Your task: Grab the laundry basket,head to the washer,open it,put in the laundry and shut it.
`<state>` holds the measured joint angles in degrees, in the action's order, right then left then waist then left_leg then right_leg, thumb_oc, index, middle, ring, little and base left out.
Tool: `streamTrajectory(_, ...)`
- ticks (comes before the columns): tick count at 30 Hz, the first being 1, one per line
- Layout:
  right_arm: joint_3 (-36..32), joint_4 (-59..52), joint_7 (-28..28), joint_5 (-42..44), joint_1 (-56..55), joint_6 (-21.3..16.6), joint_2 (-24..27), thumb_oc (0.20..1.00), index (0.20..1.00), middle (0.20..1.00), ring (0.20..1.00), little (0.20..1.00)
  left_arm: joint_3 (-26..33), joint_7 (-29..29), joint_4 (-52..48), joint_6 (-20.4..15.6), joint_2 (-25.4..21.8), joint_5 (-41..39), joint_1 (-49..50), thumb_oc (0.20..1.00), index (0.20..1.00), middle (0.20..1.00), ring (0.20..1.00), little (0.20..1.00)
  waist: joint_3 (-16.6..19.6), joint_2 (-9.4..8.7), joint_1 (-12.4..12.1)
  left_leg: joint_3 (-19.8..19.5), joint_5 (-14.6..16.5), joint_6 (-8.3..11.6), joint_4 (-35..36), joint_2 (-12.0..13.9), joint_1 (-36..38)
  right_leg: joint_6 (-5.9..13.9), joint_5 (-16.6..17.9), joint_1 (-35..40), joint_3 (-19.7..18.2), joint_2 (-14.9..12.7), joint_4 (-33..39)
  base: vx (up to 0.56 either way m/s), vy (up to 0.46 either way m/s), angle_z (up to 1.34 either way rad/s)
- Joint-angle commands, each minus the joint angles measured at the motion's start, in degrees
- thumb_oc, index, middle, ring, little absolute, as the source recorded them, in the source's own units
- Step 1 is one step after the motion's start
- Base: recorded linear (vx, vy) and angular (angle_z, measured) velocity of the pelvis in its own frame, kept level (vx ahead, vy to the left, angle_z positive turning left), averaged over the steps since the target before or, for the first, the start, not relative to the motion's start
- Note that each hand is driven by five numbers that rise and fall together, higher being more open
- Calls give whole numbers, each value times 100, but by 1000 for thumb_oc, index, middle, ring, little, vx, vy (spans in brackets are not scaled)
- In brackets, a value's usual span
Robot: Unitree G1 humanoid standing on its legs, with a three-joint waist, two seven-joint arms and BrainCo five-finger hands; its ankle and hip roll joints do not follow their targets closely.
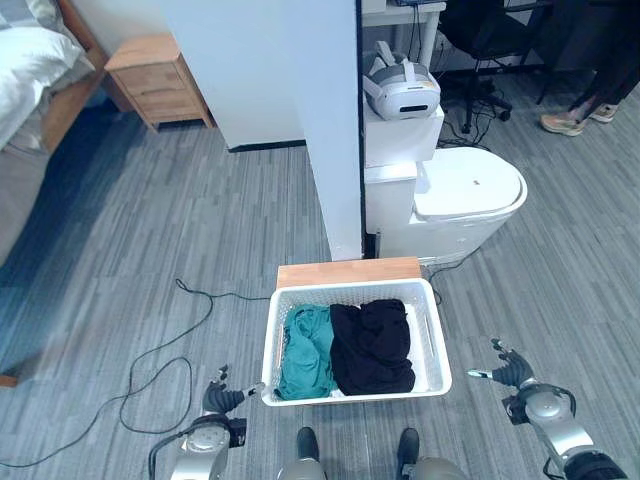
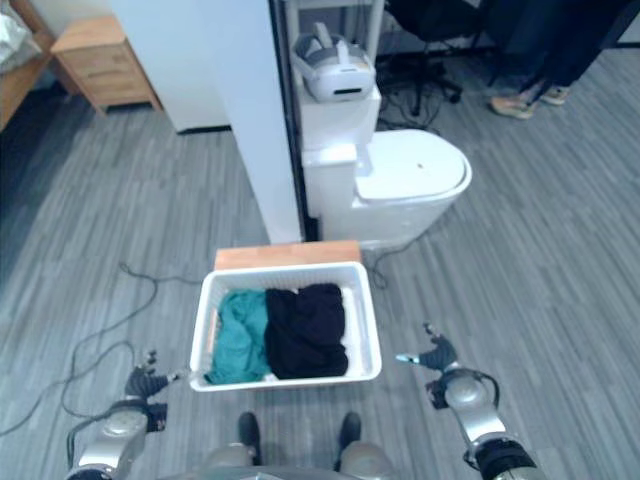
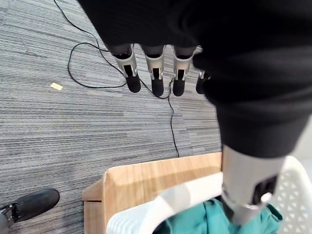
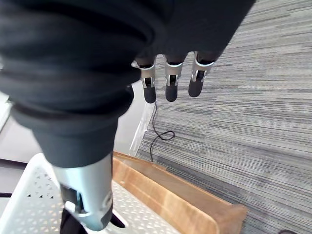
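Observation:
A white laundry basket point(image 1: 437, 345) sits on a low wooden stand point(image 1: 347, 271) right in front of me. Inside lie a teal garment point(image 1: 308, 352) and a black garment point(image 1: 372, 345). My left hand point(image 1: 222, 398) hovers at the basket's near left corner, its fingers point(image 3: 153, 73) straight and its thumb out over the rim point(image 3: 161, 204). Off the basket's right side and apart from it, my right hand point(image 1: 515, 372) is spread open, with straight fingers point(image 4: 168, 80). Beyond the stand is a white washer point(image 1: 465, 195) with its rounded lid shut.
A white pillar point(image 1: 335, 130) rises just behind the stand, left of the washer. A white headset point(image 1: 400, 92) rests on a box above the washer. A wooden nightstand point(image 1: 160, 80) and a bed point(image 1: 25, 70) are far left. An office chair point(image 1: 480, 40) and a person's shoes point(image 1: 565, 122) are far right.

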<state>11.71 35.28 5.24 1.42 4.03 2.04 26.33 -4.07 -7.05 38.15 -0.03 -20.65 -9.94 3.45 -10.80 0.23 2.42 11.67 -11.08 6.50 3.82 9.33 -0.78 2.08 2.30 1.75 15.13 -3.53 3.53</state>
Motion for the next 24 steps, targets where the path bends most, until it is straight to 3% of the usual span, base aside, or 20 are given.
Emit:
streamTrajectory(1,167,-43,253,372,458,-155,-207,1000,1000,1000,1000,1000,-70,-291,63,-162,-437,289,-460,1000,1000,1000,1000,1000,-42,-337,-118,-163,1230,-177,-461,-406,-97,603,-260,-277,-239,-272,-65,41,77,0)
streamTrajectory(7,493,327,388,538,946,-117,-559,1000,1000,1000,1000,1000,-406,-553,474,-118,-386,405,-960,1000,1000,1000,1000,1000,-157,-369,-177,-86,1200,-237,-320,-435,-119,645,-177,-491,-396,-309,-112,-10,51,-17)
streamTrajectory(17,1103,1406,625,938,1969,-37,-1337,1000,1000,1000,1000,1000,-1609,-770,1697,26,335,614,-2250,1000,1000,1000,1000,1000,-562,-326,-112,-131,1027,-292,-412,-495,-864,633,55,-1396,-631,-376,-297,-78,22,-10)
streamTrajectory(19,1124,1387,610,1182,1996,-74,-1406,489,489,489,489,489,-1733,-750,1709,21,421,647,-2315,1000,1000,1000,1000,1000,-588,-316,-90,-141,995,-278,-402,-483,-880,620,59,-1427,-631,-371,-309,-12,-8,-4)
streamTrajectory(20,1123,1387,610,1183,1996,-75,-1404,332,332,332,332,332,-1734,-750,1711,21,422,647,-2316,1000,1000,1000,1000,1000,-587,-315,-90,-142,994,-277,-401,-482,-880,620,58,-1427,-631,-371,-309,23,-34,-1)
streamTrajectory(21,1123,1259,575,1364,1903,-141,-1401,200,200,200,200,200,-1815,-699,1605,-5,458,700,-2231,200,200,200,200,200,-590,-314,-71,-126,982,-259,-372,-457,-843,613,38,-1413,-636,-361,-313,26,-46,-2)
streamTrajectory(24,1069,1030,469,1536,1656,-213,-1343,200,200,200,200,200,-1797,-630,1382,-22,480,709,-2001,200,200,200,200,200,-547,-318,-39,-109,999,-233,-339,-414,-742,608,-13,-1332,-619,-345,-305,39,-80,-1)
